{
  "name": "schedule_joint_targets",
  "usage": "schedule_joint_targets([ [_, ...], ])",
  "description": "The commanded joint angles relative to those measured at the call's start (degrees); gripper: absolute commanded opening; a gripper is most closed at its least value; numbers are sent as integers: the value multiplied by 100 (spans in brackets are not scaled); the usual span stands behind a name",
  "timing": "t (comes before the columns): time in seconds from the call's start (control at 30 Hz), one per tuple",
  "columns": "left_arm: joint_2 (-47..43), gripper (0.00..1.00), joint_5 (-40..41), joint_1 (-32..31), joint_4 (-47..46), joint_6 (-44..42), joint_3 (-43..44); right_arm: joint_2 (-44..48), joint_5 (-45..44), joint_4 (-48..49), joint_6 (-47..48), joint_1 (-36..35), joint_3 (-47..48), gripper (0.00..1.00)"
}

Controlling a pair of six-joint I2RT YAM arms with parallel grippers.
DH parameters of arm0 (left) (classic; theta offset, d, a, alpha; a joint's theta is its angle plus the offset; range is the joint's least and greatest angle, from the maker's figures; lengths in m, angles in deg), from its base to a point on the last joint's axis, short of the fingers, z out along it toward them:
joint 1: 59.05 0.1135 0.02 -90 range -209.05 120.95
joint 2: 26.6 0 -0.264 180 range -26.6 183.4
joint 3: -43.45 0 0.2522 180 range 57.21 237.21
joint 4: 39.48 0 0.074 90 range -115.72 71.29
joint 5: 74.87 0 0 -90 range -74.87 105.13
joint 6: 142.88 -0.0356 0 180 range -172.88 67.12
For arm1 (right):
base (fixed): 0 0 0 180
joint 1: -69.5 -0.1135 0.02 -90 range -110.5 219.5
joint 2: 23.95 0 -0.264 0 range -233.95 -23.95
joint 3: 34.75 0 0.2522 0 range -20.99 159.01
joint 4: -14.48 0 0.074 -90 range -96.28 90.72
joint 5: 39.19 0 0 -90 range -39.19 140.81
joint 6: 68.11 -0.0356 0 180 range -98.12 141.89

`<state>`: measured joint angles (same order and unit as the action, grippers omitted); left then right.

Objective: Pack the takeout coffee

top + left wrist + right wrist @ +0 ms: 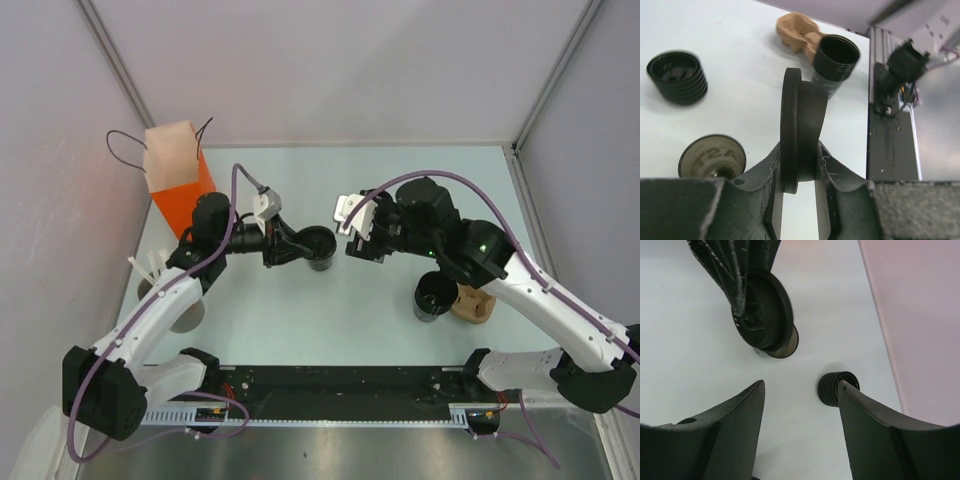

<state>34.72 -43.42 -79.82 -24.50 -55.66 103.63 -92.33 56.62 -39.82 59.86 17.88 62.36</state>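
The takeout coffee (320,246), a small open cup, sits mid-table in the top view with my left gripper (298,246) shut on a black lid above it. In the left wrist view the fingers (837,170) clamp the loose lid, seen edge-on. The right wrist view shows the lid (765,310) facing that camera, with the left fingers across it. My right gripper (346,240) hangs just right of the cup, apart from it. Its jaws (800,385) are open with nothing between them.
An orange paper bag (178,170) stands at the back left. A stack of black cups (432,297) and a tan cup carrier (474,304) sit front right. A stack of black lids (832,387) and a round grey cup stand on the table.
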Motion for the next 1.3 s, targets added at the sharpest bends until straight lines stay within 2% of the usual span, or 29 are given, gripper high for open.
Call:
schedule_joint_targets([
  [0.0, 389, 0, 203, 267, -499, 1210, 351, -289, -850, 493, 52, -322, -38, 64],
  [0.2, 811, 0, 168, 328, -648, 1711, 272, -685, -1441, 696, 377, -735, -38, 57],
  [0.53, 943, 0, 27, 328, -816, 1817, 210, -1168, -1986, 985, 773, -1219, -38, 50],
  [0.67, 899, 0, -25, 328, -894, 1852, 166, -1379, -2363, 1249, 834, -1307, -47, 43],
  [0.83, 794, 0, -17, 328, -956, 1826, 70, -1450, -2444, 1583, 1001, -1316, -47, 41],
  [1.27, 680, 0, -140, 328, -1062, 1869, -1, -1757, -2567, 1742, 1247, -1219, -65, 40],
])
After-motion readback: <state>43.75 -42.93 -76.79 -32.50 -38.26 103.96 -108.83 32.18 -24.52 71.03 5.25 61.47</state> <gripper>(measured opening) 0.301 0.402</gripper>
